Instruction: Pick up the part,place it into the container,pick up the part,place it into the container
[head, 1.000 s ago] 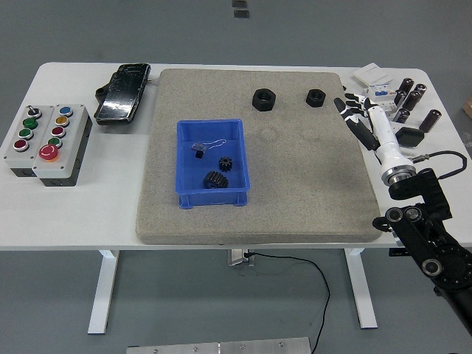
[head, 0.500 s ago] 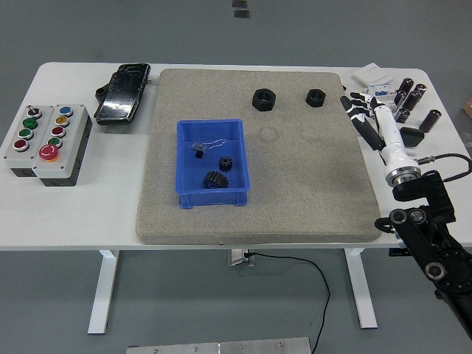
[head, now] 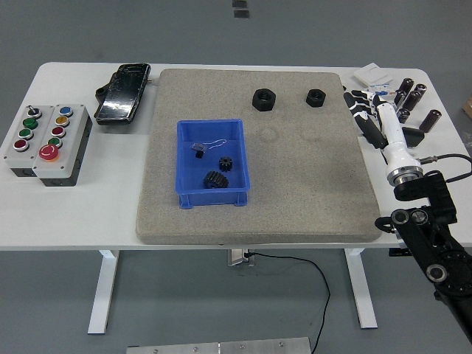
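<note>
A blue container [head: 212, 172] sits on the grey mat [head: 254, 151], left of centre. Inside it lie two black gears [head: 215, 179] and a small dark part with a wire clip [head: 199, 148]. Two black hex nuts rest at the mat's far edge, a larger one [head: 263, 99] and a smaller one [head: 316, 96]. My right hand [head: 361, 109] is at the mat's right edge, just right of the smaller nut, fingers extended and empty. The left arm is out of view.
A control box with coloured buttons [head: 46, 140] stands at the left. A black device [head: 123, 92] lies on the table to the left of the mat. Dark cylinders [head: 411, 99] and white boxes [head: 372, 76] crowd the far right corner.
My right hand has drifted right and slightly away from the smaller nut, toward the table's right side. Nothing else has moved.
</note>
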### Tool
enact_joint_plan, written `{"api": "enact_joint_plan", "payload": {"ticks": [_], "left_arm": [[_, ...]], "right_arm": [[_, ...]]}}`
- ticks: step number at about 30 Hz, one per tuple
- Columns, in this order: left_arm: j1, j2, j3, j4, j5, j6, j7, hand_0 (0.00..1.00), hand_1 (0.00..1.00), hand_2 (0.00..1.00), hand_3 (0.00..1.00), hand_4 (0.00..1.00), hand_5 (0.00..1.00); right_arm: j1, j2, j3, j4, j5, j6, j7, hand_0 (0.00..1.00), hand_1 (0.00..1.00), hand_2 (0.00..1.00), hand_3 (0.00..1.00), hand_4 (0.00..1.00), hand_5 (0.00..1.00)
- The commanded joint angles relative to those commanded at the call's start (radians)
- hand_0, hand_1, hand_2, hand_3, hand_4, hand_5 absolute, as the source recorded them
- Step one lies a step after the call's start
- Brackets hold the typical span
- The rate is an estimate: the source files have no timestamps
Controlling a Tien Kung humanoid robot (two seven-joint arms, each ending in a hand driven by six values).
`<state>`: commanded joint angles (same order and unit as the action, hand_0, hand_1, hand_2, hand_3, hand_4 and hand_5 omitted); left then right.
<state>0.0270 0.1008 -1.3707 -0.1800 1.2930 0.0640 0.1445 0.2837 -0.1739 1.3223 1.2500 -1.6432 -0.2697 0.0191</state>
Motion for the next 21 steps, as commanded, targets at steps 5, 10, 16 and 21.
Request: {"api": "enact_joint_plan", "payload": {"ticks": [5, 10, 16, 21], "left_arm": [[0.0, 0.0, 0.0, 0.0, 0.0, -0.001, 0.001, 0.674, 0.669, 0.59, 0.636, 0.711, 0.296], [-0.002, 0.0, 0.003, 0.0, -0.003, -0.002, 0.0, 0.673, 0.669, 0.59, 0.637, 0.711, 0.297], [-0.002, 0.001, 0.005, 0.0, -0.005, -0.004, 0.001, 0.673, 0.669, 0.59, 0.637, 0.711, 0.297], [-0.002, 0.001, 0.006, 0.0, -0.005, -0.005, 0.001, 0.673, 0.668, 0.59, 0.637, 0.711, 0.297]], "right_arm": [[-0.002, 0.0, 0.007, -0.002, -0.006, 0.022, -0.013, 0.866, 0.755, 0.772, 0.777, 0.984, 0.927], [-0.002, -0.001, 0.01, -0.002, -0.01, 0.026, -0.017, 0.862, 0.754, 0.766, 0.769, 0.991, 0.938], [-0.002, -0.002, 0.015, -0.001, -0.015, 0.028, -0.02, 0.86, 0.746, 0.764, 0.754, 0.99, 0.935], [-0.003, -0.002, 0.018, -0.001, -0.016, 0.027, -0.02, 0.862, 0.74, 0.764, 0.751, 0.987, 0.935]]}}
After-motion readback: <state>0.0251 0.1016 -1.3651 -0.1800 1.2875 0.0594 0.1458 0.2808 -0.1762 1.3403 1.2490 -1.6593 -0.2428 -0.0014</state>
